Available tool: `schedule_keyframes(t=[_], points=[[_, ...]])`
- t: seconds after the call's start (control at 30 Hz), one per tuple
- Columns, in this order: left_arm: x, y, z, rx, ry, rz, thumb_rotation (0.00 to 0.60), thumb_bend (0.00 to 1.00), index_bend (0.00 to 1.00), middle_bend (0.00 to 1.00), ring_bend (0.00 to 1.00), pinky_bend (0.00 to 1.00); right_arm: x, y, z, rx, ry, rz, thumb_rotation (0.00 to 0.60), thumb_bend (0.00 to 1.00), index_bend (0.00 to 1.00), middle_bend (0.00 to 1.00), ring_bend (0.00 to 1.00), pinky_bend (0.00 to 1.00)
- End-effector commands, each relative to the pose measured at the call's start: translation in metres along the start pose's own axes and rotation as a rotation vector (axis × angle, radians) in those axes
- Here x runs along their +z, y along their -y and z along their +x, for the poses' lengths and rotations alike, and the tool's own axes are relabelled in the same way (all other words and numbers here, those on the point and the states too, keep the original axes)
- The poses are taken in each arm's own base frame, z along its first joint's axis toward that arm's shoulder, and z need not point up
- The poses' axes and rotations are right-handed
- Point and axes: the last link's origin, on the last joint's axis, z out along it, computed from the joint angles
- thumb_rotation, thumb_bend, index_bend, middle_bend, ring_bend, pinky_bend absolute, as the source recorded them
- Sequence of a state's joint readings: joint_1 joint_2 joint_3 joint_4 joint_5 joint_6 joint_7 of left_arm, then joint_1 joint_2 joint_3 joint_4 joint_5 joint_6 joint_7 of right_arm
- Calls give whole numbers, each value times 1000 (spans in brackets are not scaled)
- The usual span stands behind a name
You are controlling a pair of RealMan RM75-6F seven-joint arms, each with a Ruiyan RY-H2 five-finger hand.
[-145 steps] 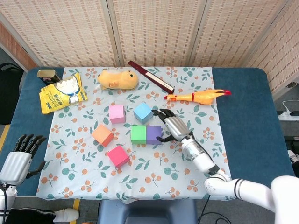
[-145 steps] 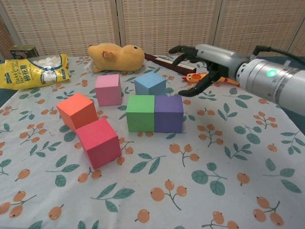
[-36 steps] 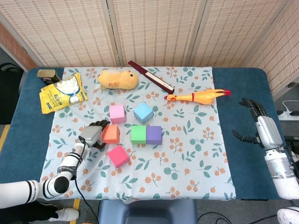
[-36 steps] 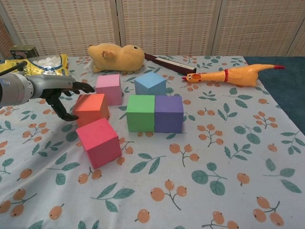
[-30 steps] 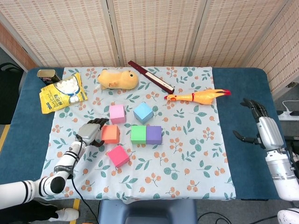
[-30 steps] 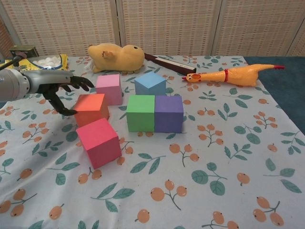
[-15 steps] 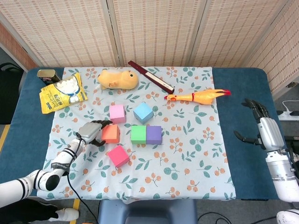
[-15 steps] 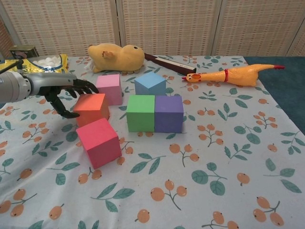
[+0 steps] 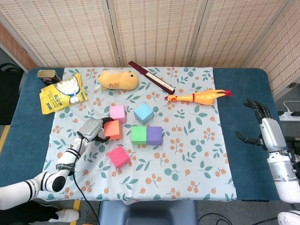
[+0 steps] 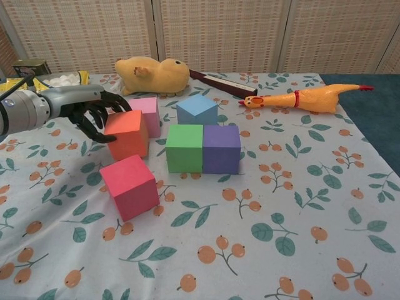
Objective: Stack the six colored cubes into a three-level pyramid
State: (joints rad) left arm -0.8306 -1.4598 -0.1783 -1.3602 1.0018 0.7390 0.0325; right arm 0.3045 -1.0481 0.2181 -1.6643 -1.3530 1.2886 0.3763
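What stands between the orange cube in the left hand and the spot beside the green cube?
Nothing visible. The left hand holds the orange cube just left of the green cube, with only bare cloth between them; the red cube sits nearer the camera, off that line.

- A staged test bench in a lab or demo room, not a lived-in home.
- A blue-topped table (image 9: 248, 93) bears a floral cloth (image 9: 187, 154) laid square over its middle.
- Woven folding screens (image 9: 154, 28) close off the whole 12 o'clock side as a backdrop.
- Unrelated props lie along the cloth's far edge: a snack bag (image 9: 62, 93) at 10 o'clock, a plush toy (image 9: 118, 79) at 12, a rubber chicken (image 9: 199, 97) at 2.
- A power strip (image 9: 291, 116) lies on the floor at 3 o'clock.
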Motion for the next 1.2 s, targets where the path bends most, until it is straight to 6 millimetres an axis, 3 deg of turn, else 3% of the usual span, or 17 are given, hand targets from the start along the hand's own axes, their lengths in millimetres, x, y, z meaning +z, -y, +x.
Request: schedule_keyframes(t=[0.03,0.53,1.2], points=[[-1,-4,0,5,3,-12,600,354,410,430,382,349,0,0,0,0,0,0,600,154,0,143,0,0],[3,-30,-14,4,32,-36,600,353,382,418,358,337,-4,-1,3,-4,-8,-6,600,155,0,143,0,0],[9,-40,-24,42,25,-45,600,356,377,396,330,316,-6,-5,7,-2,-18,-15,600,154,0,143,0,0]])
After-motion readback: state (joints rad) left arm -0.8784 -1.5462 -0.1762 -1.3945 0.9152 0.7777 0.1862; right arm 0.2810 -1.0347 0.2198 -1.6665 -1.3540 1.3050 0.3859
